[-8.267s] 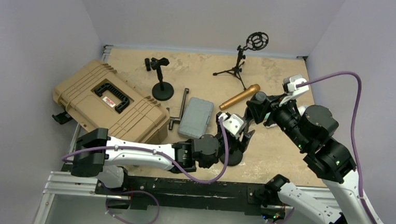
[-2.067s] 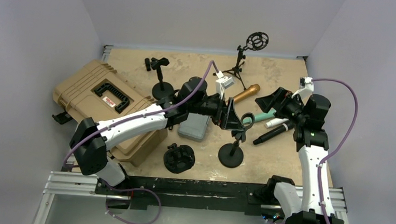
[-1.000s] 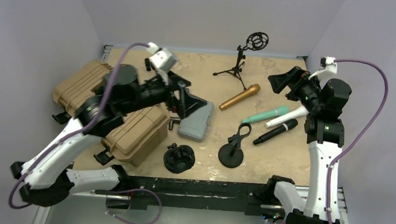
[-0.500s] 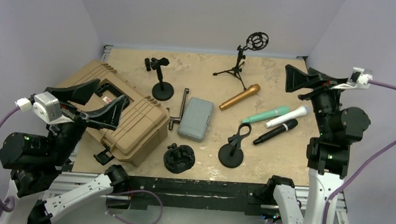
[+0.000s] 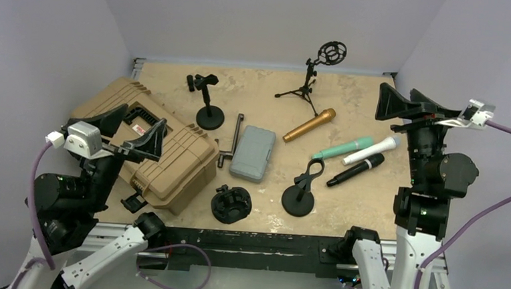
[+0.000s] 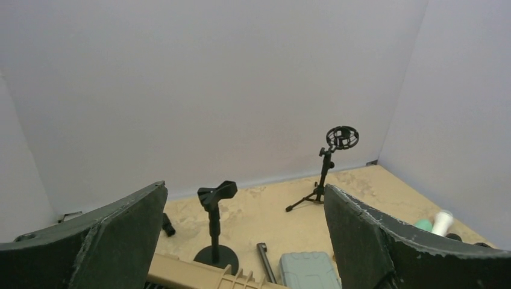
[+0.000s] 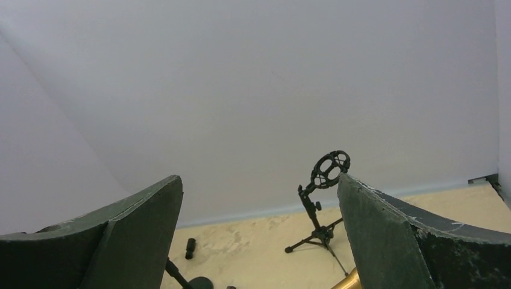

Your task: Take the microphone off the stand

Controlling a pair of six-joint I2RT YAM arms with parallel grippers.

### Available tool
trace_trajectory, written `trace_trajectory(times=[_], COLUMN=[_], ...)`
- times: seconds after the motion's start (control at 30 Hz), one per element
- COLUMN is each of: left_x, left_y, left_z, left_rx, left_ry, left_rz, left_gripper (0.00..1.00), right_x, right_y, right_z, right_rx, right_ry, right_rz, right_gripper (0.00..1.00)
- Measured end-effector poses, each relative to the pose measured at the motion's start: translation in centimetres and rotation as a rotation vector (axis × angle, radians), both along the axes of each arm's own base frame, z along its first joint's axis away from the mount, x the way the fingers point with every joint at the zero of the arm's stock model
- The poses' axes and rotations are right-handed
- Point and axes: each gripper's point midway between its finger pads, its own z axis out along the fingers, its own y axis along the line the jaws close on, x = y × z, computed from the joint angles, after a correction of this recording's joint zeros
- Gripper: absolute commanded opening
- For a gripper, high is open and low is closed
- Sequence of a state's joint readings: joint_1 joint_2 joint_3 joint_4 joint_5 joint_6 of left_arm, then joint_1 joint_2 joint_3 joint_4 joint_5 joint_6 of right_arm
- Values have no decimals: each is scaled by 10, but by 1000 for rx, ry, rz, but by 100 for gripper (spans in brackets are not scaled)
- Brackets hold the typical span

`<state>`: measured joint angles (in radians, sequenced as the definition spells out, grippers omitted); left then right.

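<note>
**Operator:** What is the room like?

**Spotter:** You have pale lilac walls (image 5: 260, 17) on three sides of a scuffed tan table (image 5: 256, 91).

**Operator:** And the arms?

**Spotter:** Both are raised at the near corners. Your left gripper (image 5: 132, 129) hangs at 8 o'clock, over the edge of the tan hard case (image 5: 165, 149). Its jaws are spread wide and bare. Your right gripper (image 5: 397, 99) sits high at 3 o'clock, spread just as wide and carrying nothing.

**Operator:** Count the rest for me, big to small.

**Spotter:**
- **Cases:** you have one tan hard case at 9 o'clock and one grey case (image 5: 253, 152) near the middle.
- **Stands:** there are three. The tripod stand (image 5: 305, 84), with a ring mount, is at 12. A round-base stand (image 5: 208, 108) is at 11. The near stand (image 5: 299, 199) is at 6, its clip tilted toward 1.
- **Microphones:** there are four, all flat on the table between 1 and 4 o'clock. They are the gold microphone (image 5: 309, 125), mint microphone (image 5: 344, 148), white microphone (image 5: 371, 150) and black microphone (image 5: 355, 170).
- **Small items:** there is one black round mount (image 5: 230, 204) at 7. One L-shaped bar (image 5: 239, 133) lies just beside the grey case at its 9 o'clock side. One small black cylinder (image 5: 190, 82) is at 11.

**Operator:** Where is my microphone?

**Spotter:** It is out of the stand. The black microphone lies closest, at 2 o'clock of the near stand and apart from it. You cannot tell which of the four is the task's one.
</note>
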<state>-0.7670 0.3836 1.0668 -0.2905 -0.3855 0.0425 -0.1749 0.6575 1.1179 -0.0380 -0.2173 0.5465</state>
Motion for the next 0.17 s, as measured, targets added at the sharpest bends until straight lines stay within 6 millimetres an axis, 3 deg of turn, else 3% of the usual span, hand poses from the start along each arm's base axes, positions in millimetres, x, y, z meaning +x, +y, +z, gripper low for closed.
trace_trajectory(times=[0.17], left_x=[10], left_y=[2], left_z=[-6], left_rx=[-3], left_ry=[18], left_rz=[48], left_gripper=[98], right_x=[4], right_y=[-2], right_z=[-4], right_rx=[5], right_ry=[10], right_rz=[-8], right_gripper=[99])
